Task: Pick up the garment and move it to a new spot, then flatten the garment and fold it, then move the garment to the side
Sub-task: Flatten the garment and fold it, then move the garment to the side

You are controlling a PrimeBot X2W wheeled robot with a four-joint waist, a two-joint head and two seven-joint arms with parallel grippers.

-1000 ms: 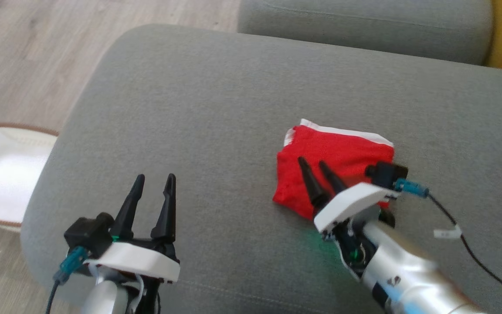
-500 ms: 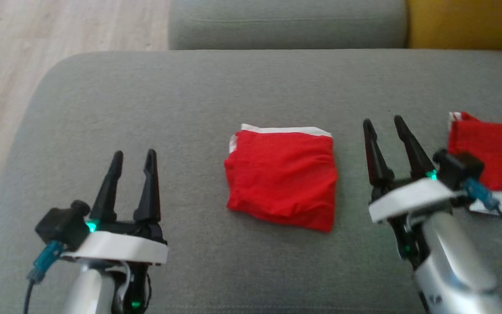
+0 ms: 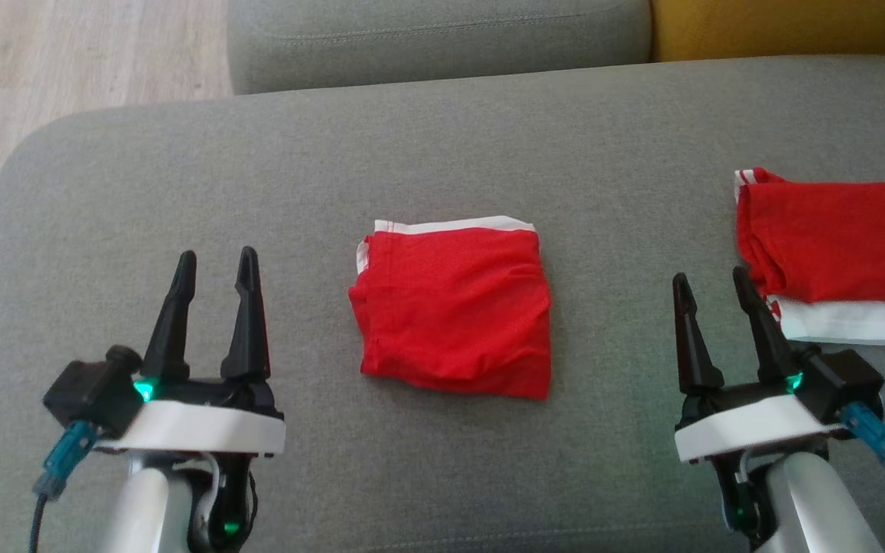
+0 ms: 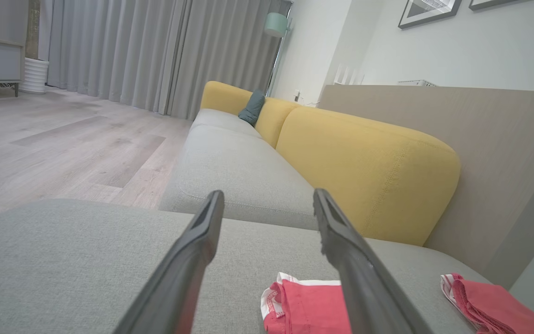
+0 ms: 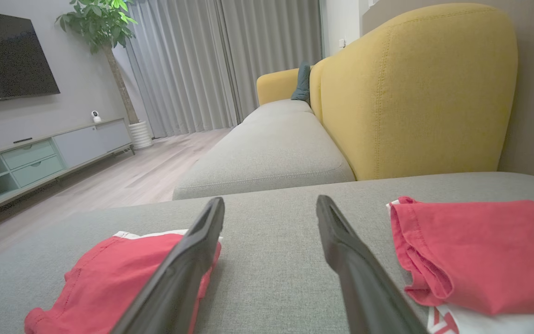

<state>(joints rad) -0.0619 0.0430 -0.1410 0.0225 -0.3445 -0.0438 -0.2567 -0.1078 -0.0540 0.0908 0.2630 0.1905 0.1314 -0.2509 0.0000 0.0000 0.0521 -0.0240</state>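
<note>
Folded red garment (image 3: 454, 307) lies on the grey cushion (image 3: 412, 153) between left hand (image 3: 216, 256) and right hand (image 3: 710, 276), both spread wide, empty.

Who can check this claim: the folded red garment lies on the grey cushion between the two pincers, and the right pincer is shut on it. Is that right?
Not quite. The right pincer stands open, clear of the folded red garment, as the head view shows. The garment does lie on the grey cushion, between it and the left pincer.
</note>
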